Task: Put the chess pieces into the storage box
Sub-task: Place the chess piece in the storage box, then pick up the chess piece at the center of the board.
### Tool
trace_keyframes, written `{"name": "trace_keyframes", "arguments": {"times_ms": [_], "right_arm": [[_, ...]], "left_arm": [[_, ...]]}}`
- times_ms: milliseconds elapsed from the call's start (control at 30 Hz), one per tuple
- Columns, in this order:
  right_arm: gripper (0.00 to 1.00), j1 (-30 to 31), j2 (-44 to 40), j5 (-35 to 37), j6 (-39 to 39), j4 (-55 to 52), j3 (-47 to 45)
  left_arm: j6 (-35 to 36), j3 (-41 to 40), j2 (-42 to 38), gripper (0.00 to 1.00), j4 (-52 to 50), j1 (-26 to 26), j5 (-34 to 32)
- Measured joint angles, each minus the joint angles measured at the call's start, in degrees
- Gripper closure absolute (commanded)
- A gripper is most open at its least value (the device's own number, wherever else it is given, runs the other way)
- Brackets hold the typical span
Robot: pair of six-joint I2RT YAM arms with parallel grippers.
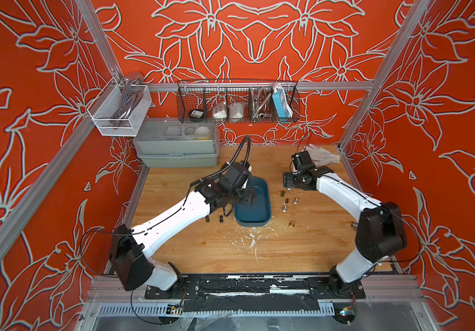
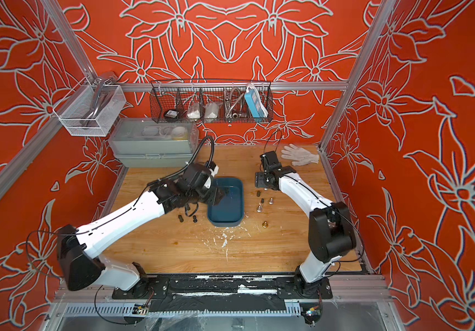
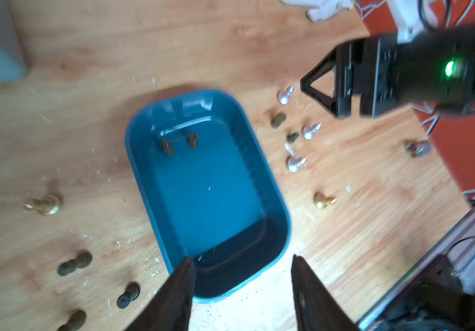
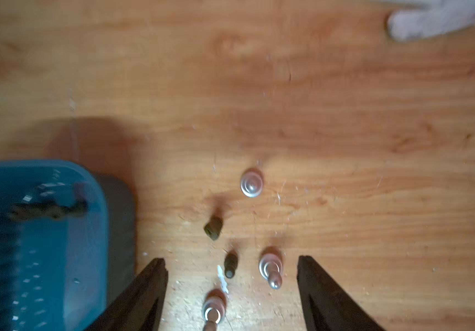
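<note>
The teal storage box [image 1: 254, 213] [image 2: 230, 213] sits mid-table. My left gripper [image 1: 250, 197] [image 3: 242, 258] hangs over its near end, open with nothing between the fingers. Two blurred dark chess pieces lie inside the box [image 3: 207, 195]. Right of the box stand black [image 1: 282, 194], silver [image 1: 295, 200] and gold [image 1: 290, 224] chess pieces. My right gripper [image 1: 288, 187] [image 4: 230, 259] is open just above them, one jaw on each side of a black piece [image 4: 229, 265] and a silver piece [image 4: 270, 268]. Left of the box lie black pieces [image 1: 220, 219] [image 3: 74, 263] and a gold one [image 3: 45, 203].
A grey-green lidded case [image 1: 179, 149] stands at the back left and a white glove [image 1: 322, 156] lies at the back right. Wire baskets [image 1: 237, 101] hang on the back rail. White flakes [image 1: 252, 240] litter the wood in front of the box.
</note>
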Motion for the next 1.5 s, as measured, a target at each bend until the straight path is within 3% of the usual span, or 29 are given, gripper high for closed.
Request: {"name": "trace_keyframes", "arguments": {"times_ms": [133,267,733,967,1200,1500], "right_arm": [[0.35,-1.25,4.81,-1.38,0.04,-4.81,2.1],[0.36,-1.22,6.14,-2.38,0.44,-6.97,4.15],[0.37,0.39,15.52,-2.34,5.33,-9.18,12.94],[0.49,0.5,19.65,-0.79,7.76,-10.08,16.37],[0.54,1.79,23.19,-0.22,9.01,-11.23,18.56],[0.66,2.78,23.96,0.07,10.16,-11.45,18.86]], "left_arm": [[0.02,-16.33,-6.71,0.45,5.77,-1.73,2.54],[-0.35,-22.36,-11.21,0.45,8.79,-2.21,3.82],[0.42,-24.11,-14.84,0.45,16.09,-2.21,2.73],[0.76,-25.62,-14.78,0.45,16.24,-2.21,2.16],[1.75,-25.62,-14.62,0.45,16.22,-2.21,1.73],[1.97,-25.62,-13.75,0.45,16.15,-2.21,1.7]]}}
